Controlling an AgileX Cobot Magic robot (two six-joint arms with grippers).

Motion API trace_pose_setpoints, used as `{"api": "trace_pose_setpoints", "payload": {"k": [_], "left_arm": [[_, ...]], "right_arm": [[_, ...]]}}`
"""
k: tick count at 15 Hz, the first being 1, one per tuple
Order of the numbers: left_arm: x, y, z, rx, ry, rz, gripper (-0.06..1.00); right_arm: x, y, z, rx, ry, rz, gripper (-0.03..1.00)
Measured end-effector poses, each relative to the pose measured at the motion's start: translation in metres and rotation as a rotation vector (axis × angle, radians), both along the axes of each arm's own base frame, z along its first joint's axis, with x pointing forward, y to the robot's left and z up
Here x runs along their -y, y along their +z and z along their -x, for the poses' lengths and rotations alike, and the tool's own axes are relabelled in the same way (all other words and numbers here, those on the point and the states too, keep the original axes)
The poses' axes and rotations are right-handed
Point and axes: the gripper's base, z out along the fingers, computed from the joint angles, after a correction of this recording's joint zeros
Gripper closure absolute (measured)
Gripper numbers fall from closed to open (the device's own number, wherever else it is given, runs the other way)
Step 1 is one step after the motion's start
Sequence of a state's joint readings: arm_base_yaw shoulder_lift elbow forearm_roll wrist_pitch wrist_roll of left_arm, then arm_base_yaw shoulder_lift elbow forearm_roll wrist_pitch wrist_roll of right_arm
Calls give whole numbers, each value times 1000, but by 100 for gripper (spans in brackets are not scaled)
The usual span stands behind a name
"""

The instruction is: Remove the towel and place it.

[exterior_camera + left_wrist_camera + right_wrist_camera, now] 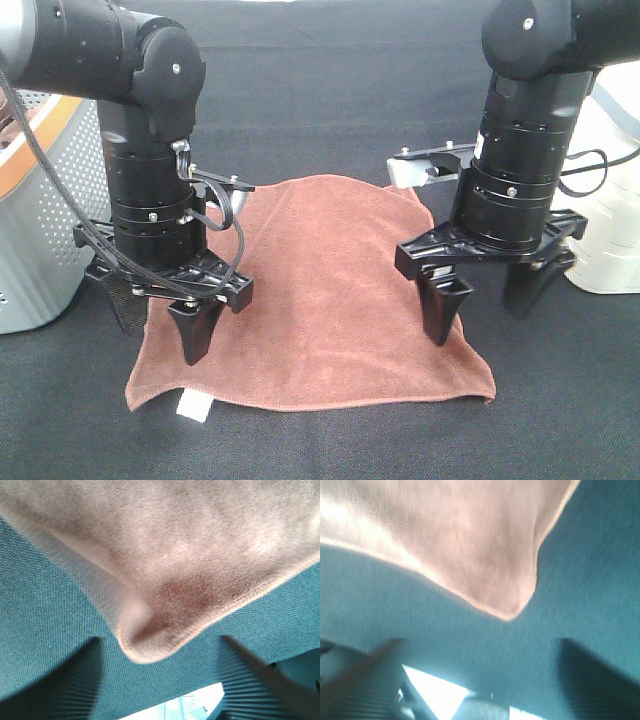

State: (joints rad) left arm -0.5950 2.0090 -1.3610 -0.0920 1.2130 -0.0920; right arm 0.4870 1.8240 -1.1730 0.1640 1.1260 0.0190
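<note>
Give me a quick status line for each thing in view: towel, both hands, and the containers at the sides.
towel: spread flat on the black cloth, white tag at near edge, not gripped
left hand: open, over the towel's left edge
right hand: open, over the towel's right edge
grey perforated basket: upright, at far left
white container: at far right, contents not visible

1. A black woven cloth surface (pixel 330 90) is covering the whole work area, stretching behind, between and in front of both pincers.
2. A grey perforated basket with an orange-brown rim (pixel 40 215) is standing on the surface just outside the left pincer.
3. A pale cream container (pixel 610 200) is sitting just outside the right pincer, partly cut off by the frame edge.
4. Bright, even light is falling from above, leaving soft shadows on the surface.
</note>
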Motion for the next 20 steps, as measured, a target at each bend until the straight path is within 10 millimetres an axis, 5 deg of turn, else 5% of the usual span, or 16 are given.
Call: {"api": "trace_pose_setpoints", "payload": {"k": [3, 5, 6, 9, 15, 17, 18, 20], "left_arm": [[-1, 9, 2, 20, 0, 13, 26], [-4, 42, 6, 98, -3, 62, 26], [-4, 42, 6, 98, -3, 62, 26], [-16, 98, 19, 246, -16, 130, 26], [-83, 238, 95, 720, 16, 276, 26], [-104, 259, 120, 823, 35, 303, 26], [-104, 259, 120, 823, 35, 303, 26], [-129, 261, 156, 878, 54, 336, 26]], "right_arm": [[1, 6, 3, -7, 3, 1, 8], [4, 24, 7, 39, 4, -23, 8], [4, 24, 7, 39, 4, -23, 8], [8, 59, 19, 127, -4, -93, 8], [38, 152, 77, 402, 25, -247, 8], [53, 167, 106, 479, 28, -281, 8], [53, 167, 106, 479, 28, -281, 8], [75, 169, 143, 552, 34, -291, 8]]}}
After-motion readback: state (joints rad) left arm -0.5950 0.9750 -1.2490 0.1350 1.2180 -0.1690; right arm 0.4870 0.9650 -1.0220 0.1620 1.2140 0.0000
